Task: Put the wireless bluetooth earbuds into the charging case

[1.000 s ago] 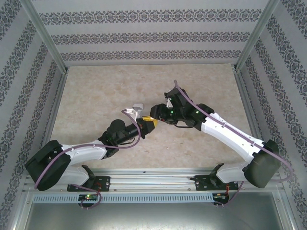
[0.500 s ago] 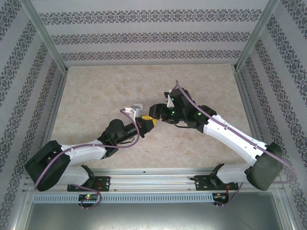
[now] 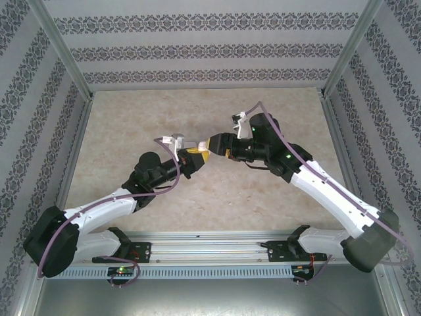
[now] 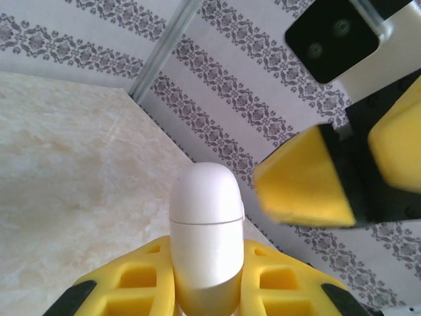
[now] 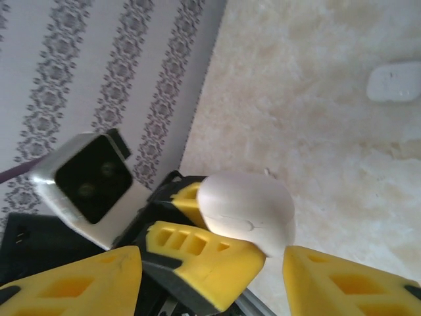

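Left tool [image 3: 193, 158] and right tool [image 3: 209, 143], top view: the two meet tip to tip over the middle of the worktop [image 3: 125, 118], one arm reaching in from the near left and the other from the near right. Left wrist view: the left tool is clamped narrow on the lower half of the charging case [image 4: 206, 217], a white rounded capsule projecting from between its yellow fingers [image 4: 125, 286]. The lid seam is closed and the dome is free. The right tool's tips stand just to the right of the case, apart from it. Right wrist view: the right tool is spread wide and empty, with one tip to each side of the dome and neither clearly touching. A small white piece [image 5: 393, 82] lies on the worktop beyond, too blurred to tell earbud from case. Judged step: opening the lid so that an earbud can go in. To do it well, the right tool should centre on the dome above the seam and close on the lid alone. It should then swing the lid about its hinge edge, which cannot be made out here, while the left tool grips below the seam. A grip across the seam would pin the lid shut, and a skewed pull could twist the case out of its hold.
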You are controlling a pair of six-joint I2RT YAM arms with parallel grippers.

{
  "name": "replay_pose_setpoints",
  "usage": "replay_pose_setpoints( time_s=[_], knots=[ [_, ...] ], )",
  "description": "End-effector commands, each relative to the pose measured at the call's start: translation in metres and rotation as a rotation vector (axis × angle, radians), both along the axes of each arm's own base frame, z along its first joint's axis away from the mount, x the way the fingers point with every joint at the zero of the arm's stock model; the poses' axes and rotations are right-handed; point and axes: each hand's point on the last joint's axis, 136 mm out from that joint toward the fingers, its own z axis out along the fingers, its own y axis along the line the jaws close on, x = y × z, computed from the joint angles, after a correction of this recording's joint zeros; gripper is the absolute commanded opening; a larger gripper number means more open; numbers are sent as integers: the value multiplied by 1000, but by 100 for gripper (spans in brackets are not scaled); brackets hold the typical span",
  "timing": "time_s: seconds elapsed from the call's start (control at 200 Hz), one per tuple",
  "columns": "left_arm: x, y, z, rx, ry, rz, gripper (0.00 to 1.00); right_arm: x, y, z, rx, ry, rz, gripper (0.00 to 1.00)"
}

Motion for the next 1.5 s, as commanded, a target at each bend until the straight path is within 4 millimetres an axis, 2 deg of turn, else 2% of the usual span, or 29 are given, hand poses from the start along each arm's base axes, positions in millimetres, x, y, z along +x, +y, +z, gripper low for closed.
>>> replay_pose_setpoints(
  time_s=[0.0, 0.12, 0.2, 0.31, 0.44, 0.605, 0.869, 1.074, 1.234, 1.494],
  knots=[
    [-11, -3, 21, -33, -10, -97, 0, -5, -13, 32, 70, -133, -9, 56],
    [-20, -3, 35, -57, -26, -161, 0, -4, -24, 40, 126, -184, -40, 56],
    [-25, -2, 48, -95, -39, -192, 0, -4, -25, 43, 146, -205, -28, 56],
    [-35, -2, 69, -165, -62, -265, 0, -6, -18, 50, 170, -230, 21, 51],
    [-39, -3, 83, -192, -64, -317, 0, -7, -7, 59, 208, -245, 85, 50],
    [-39, 1, 94, -220, -77, -326, 0, -4, 0, 52, 198, -212, 109, 52],
    [-32, 7, 94, -278, -39, -336, 0, -8, 14, 49, 235, -195, 174, 54],
    [-29, 9, 94, -297, -29, -344, 0, -1, 20, 37, 232, -159, 173, 53],
    [-32, 5, 89, -267, -2, -377, 0, 5, 23, 34, 238, -145, 175, 46],
    [-33, 4, 86, -256, 19, -396, 0, 2, 27, 41, 263, -161, 214, 25]
  ],
)
